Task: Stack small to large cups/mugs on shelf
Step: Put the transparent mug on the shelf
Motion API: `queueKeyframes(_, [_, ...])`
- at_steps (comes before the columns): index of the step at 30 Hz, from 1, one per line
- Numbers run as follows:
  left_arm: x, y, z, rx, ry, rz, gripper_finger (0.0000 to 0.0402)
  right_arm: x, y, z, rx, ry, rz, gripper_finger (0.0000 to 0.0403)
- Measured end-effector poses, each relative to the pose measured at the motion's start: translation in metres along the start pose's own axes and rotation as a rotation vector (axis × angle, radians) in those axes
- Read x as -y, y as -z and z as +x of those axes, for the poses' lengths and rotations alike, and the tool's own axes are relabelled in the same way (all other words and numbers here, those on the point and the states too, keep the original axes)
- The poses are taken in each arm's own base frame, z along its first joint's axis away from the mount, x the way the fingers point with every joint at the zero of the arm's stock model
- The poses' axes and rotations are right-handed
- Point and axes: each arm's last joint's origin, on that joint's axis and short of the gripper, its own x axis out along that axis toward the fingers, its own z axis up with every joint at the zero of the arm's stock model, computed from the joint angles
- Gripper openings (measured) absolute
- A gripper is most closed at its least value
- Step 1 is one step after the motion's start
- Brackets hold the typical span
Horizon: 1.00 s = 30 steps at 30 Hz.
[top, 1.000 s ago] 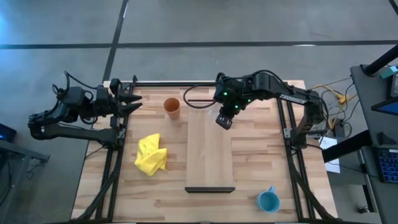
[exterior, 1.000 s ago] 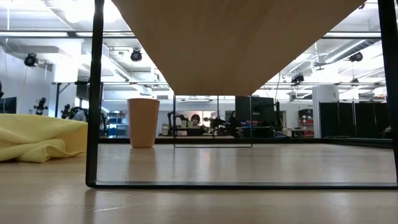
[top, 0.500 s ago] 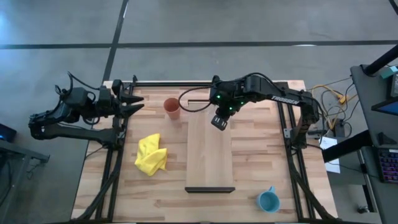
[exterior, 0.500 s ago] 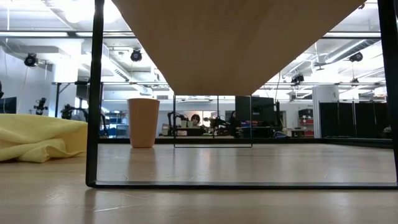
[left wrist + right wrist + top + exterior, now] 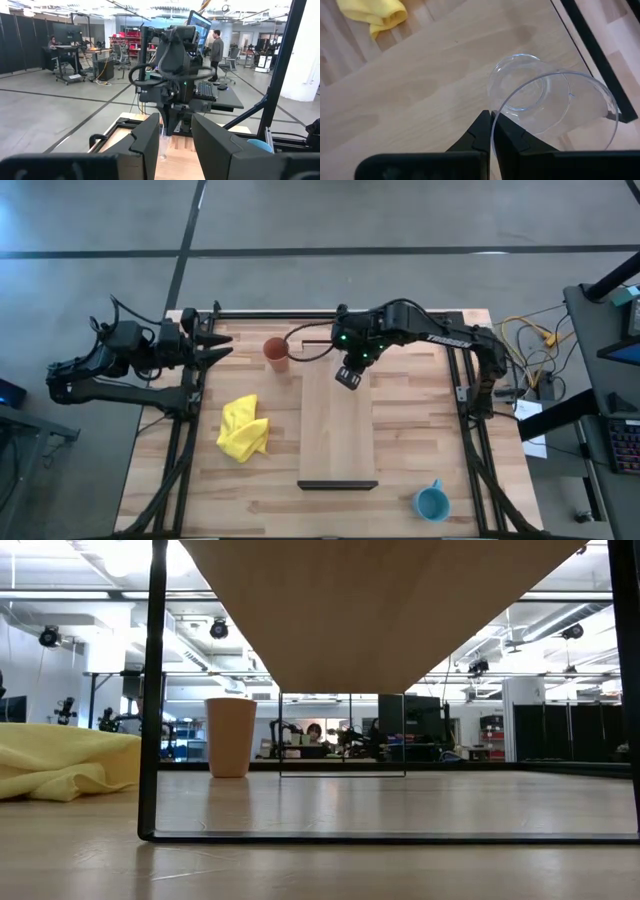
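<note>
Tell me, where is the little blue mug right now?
In the high view, the light-blue mug with a handle stands on the slatted wooden tabletop near its front right corner, just right of the long pale wooden shelf's dark end.

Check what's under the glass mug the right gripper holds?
Pale shelf board lies under the clear glass mug, which the right gripper pinches by its rim. Through the glass only bare wood shows. Whether its base touches the board can't be told.
</note>
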Motion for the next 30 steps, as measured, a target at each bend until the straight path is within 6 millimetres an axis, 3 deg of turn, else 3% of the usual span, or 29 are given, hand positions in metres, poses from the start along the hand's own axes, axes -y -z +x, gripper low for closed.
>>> queueKeyframes(30, [0.0001, 0.0005, 0.0016, -0.005, 0.000, 0.001, 0.0102, 0.0002, 0.0003, 0.0095, -0.032, 0.007, -0.023, 0.0009])
